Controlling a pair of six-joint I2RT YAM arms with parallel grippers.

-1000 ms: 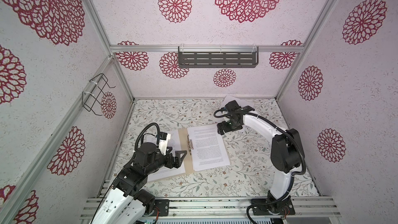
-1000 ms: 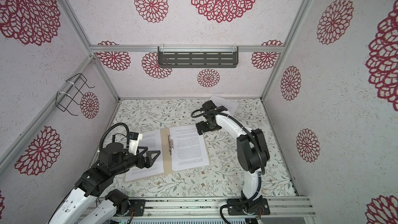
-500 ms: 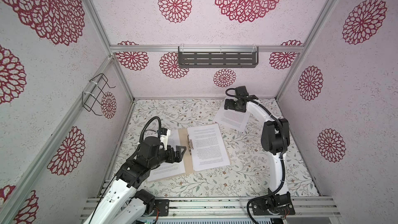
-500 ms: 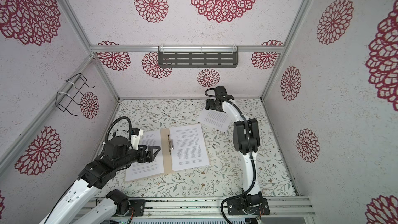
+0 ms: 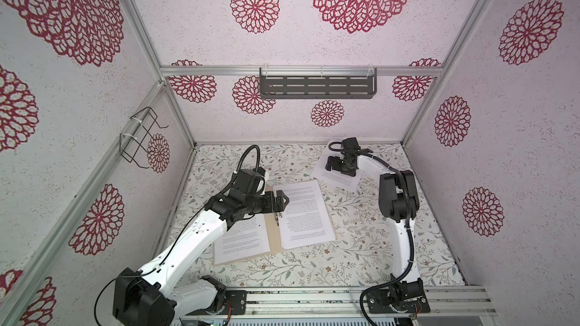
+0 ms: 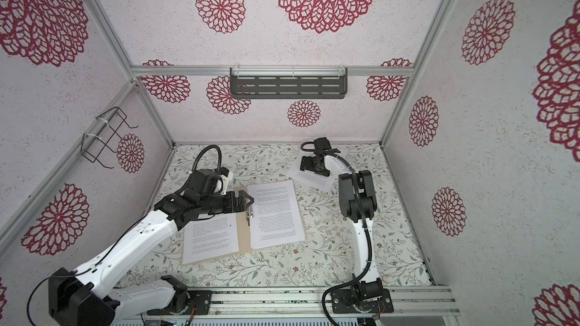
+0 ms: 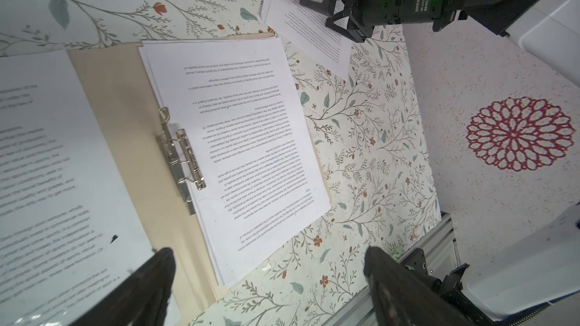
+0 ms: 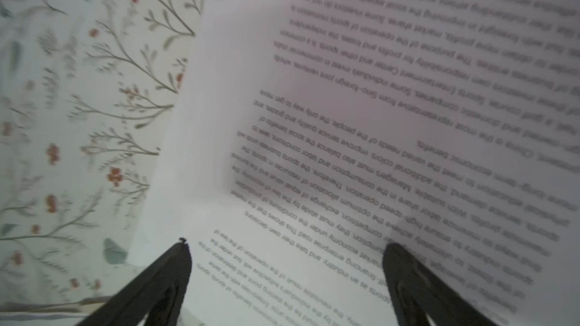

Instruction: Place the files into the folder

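Flowered cloth covers the tabletop [image 5: 361,246], and the walls around it carry red rosettes. The beige folder [image 7: 119,114] lies open near the middle. A stack of printed sheets [image 5: 303,214] lies on one leaf and a single sheet [image 5: 241,243] on the other, with the metal fastener [image 7: 180,158] between them. One loose sheet [image 5: 339,180] lies flat on the cloth near the far wall, apart from the folder.

The right gripper [image 8: 287,247] hangs low over this sheet with its jaws wide and nothing in them; I cannot tell if the tips touch the paper. The left gripper [image 5: 280,205] hovers above the spine, also wide and empty.

I see some risks. The paper is thin and flat, so the fingers may only push it, crease it, or pinch the cloth with it. If lifted by one edge, it will probably sag and could drag the stack off the leaf. The left gripper may also block the way in.
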